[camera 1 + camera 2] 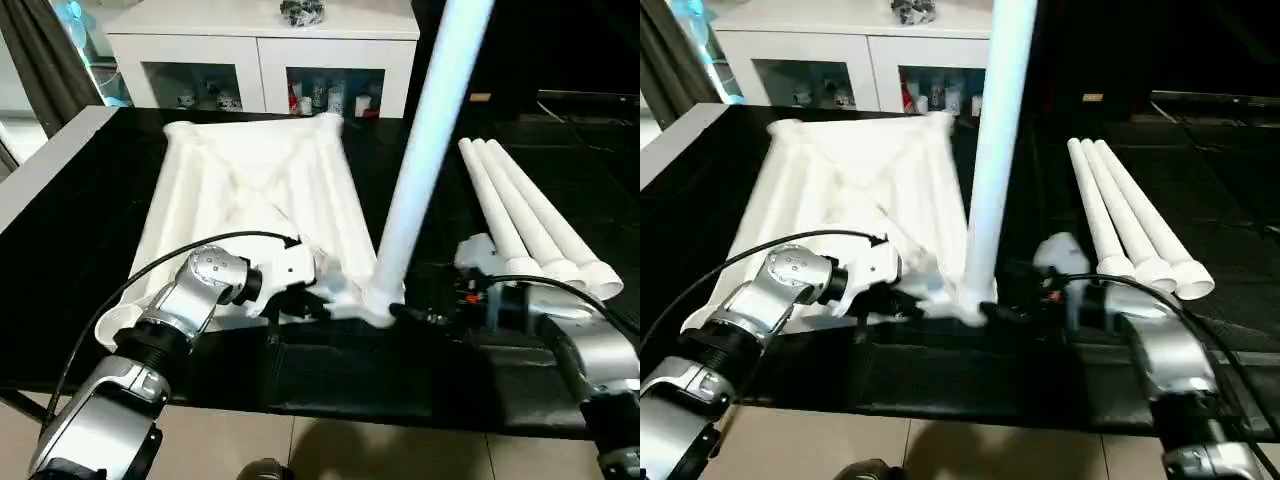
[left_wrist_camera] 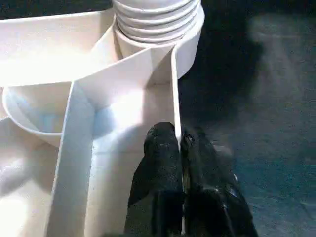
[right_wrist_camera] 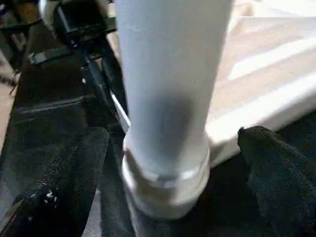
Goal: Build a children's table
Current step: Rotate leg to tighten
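1. My silver forearms fill the lower corners of the head view, reaching in to the near edge of the black table (image 1: pixel 60 230).
2. My left gripper (image 2: pixel 180 140) has its two fingers pressed together, pinching a thin upright rib of the tabletop (image 1: pixel 250 190) between the tips, just below the corner socket (image 2: pixel 158 34).
3. My right gripper (image 3: pixel 170 148) stands wide apart. One finger (image 3: pixel 64 177) sits on each side of the standing leg (image 1: pixel 430 140), and neither pad touches it; dark gaps show on both sides.
4. The tabletop lies underside up, left of centre in the head view. The leg rises from its near right corner socket and leans toward the upper right, out of the frame.
5. Three spare legs (image 1: pixel 525 215) lie side by side at centre right, touching one another, apart from the tabletop.
6. Bare black surface lies between the tabletop and the spare legs, and along the near edge under my wrists.
7. A white cabinet (image 1: pixel 260 60) stands beyond the table's far edge, at the upper middle.
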Controlling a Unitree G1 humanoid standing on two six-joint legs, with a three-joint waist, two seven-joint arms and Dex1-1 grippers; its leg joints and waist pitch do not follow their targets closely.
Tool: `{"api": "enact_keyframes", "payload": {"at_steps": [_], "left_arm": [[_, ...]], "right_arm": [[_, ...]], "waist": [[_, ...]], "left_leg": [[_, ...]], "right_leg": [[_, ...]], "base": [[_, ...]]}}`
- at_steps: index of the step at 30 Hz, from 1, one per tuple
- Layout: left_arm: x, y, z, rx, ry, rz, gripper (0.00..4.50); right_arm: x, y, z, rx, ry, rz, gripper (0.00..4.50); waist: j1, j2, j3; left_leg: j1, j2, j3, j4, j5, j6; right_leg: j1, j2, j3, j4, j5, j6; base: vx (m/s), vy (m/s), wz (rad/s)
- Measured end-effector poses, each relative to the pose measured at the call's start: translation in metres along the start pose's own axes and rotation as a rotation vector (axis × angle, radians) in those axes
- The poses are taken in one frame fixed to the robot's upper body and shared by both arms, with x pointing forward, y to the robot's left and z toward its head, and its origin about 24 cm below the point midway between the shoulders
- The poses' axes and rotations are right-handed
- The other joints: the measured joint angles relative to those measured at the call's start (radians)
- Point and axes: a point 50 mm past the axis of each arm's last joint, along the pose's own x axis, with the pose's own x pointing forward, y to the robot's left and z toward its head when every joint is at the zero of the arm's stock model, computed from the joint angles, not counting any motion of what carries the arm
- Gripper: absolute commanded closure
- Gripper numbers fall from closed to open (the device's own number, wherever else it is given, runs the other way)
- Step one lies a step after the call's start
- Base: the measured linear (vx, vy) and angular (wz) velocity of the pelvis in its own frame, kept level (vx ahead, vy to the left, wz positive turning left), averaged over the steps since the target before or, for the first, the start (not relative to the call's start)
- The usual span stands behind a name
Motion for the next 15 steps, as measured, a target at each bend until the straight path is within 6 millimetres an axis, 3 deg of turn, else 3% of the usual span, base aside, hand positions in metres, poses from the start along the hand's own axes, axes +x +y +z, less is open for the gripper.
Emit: {"api": "enact_keyframes", "payload": {"at_steps": [8,9,15], "left_arm": [[0.0044,-0.0053,0.0033,0.049,-0.003,-0.088,4.5],[0.0045,-0.0054,0.0035,0.051,-0.003,-0.09,4.5],[0.0043,-0.0055,0.0036,0.057,-0.003,-0.091,4.5]], "right_arm": [[0.0088,0.0035,-0.001,-0.032,0.043,0.102,0.04],[0.0091,0.0034,-0.0015,-0.03,0.045,0.107,0.3],[0.0098,0.004,-0.0034,-0.012,0.045,0.132,0.68]], "waist": [[-0.003,0.0,0.0],[-0.003,0.0,0.0],[-0.003,0.0,0.0]], "left_leg": [[0.0,-0.001,0.003,0.0,0.0,0.001],[0.0,-0.001,0.003,0.0,0.0,0.001],[0.0,-0.001,0.003,0.0,0.0,0.001]], "right_leg": [[0.0,-0.004,-0.001,0.0,0.0,0.0],[0.0,-0.004,-0.001,0.0,0.0,0.0],[0.0,-0.004,-0.001,0.001,0.0,0.0]], "base": [[0.0,0.0,0.0],[0.0,0.0,0.0],[0.0,0.0,0.0]]}}
